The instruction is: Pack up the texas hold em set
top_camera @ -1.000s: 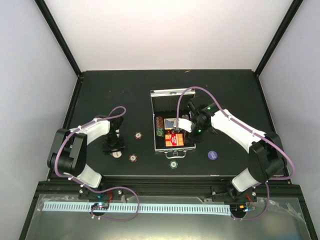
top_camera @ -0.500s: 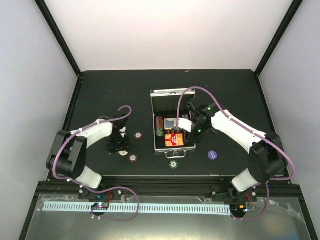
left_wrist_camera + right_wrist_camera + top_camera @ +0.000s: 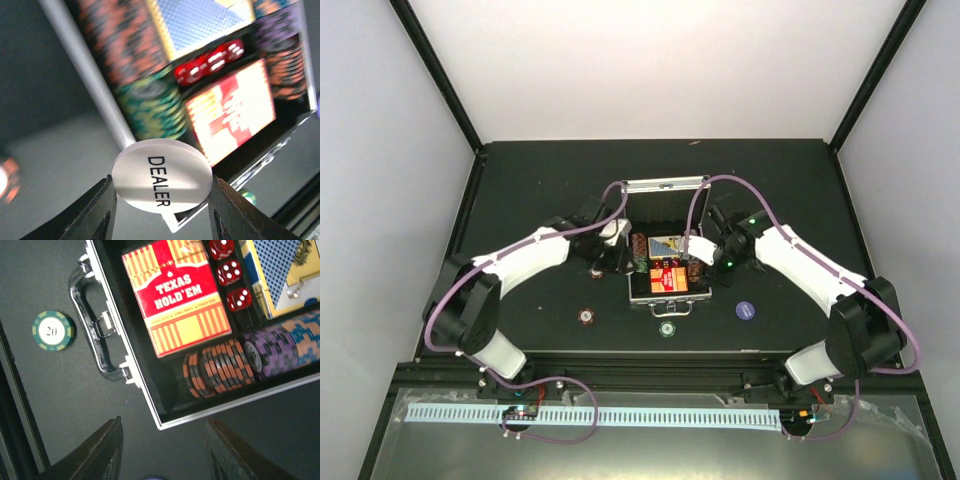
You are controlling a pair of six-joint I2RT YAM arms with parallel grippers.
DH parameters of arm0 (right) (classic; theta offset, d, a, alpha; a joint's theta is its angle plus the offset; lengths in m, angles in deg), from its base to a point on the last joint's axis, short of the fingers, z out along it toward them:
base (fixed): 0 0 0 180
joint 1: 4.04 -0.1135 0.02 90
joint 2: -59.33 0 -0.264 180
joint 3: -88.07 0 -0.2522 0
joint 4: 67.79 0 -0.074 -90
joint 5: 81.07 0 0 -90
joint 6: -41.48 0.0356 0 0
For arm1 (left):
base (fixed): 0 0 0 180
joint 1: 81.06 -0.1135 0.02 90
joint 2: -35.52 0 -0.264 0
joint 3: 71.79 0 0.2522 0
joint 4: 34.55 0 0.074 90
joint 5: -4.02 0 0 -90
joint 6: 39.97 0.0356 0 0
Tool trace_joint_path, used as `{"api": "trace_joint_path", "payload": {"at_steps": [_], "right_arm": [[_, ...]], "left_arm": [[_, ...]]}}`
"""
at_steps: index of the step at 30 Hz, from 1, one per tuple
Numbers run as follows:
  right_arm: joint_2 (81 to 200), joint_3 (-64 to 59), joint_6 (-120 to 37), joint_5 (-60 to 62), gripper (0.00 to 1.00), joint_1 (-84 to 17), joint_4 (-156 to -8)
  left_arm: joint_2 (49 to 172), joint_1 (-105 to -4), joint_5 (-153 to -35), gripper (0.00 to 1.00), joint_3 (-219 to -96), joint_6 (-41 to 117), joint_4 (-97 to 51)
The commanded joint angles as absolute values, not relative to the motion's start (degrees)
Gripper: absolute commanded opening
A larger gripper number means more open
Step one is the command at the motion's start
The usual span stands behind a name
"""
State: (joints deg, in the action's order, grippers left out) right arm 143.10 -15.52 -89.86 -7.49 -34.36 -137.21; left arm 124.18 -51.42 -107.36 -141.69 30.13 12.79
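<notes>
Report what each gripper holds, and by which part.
Left gripper pinches the DEALER button by its opposite edges; right gripper holds nothing.

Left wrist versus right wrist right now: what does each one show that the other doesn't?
Left wrist only: the white DEALER button pinched in the left gripper, and the green chip stack in the case. Right wrist only: the right gripper, open and empty, plus a clear look at the case handle and the loose green 20 chip. Both: the red Texas Hold'em deck, red dice and blue-backed deck.
</notes>
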Motion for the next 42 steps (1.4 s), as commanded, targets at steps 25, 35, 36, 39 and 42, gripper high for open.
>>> {"api": "trace_joint_path", "payload": {"at_steps": [25, 35, 36, 39, 42], "right_arm": [[142.7, -15.8, -86.2, -6.4, 0.47, -31.4, -138.8], [143.5, -14.5, -83.9, -7.1, 0.47, -25.0, -139.2], [143.8, -14.3, -83.9, -7.1, 0.47, -23.4, -139.1], [145.5, -13.4, -82.9, -5.8, 0.47, -18.2, -138.2], [147.8, -12.1, -81.9, -3.8, 0.47, -13.8, -137.6]], "left_arm": [[149.2, -46.2, -111.9, 0.58, -163.0, 23.2, -1.2], [145.1, -46.1, -113.2, 0.59, -160.6, 26.1, -0.9], [144.0, -46.1, -113.6, 0.59, -159.6, 26.7, -1.2], [140.1, -46.1, -114.0, 0.58, -156.7, 28.6, -1.3], [137.2, -46.1, -114.3, 0.58, -153.8, 31.3, 0.9]]}}
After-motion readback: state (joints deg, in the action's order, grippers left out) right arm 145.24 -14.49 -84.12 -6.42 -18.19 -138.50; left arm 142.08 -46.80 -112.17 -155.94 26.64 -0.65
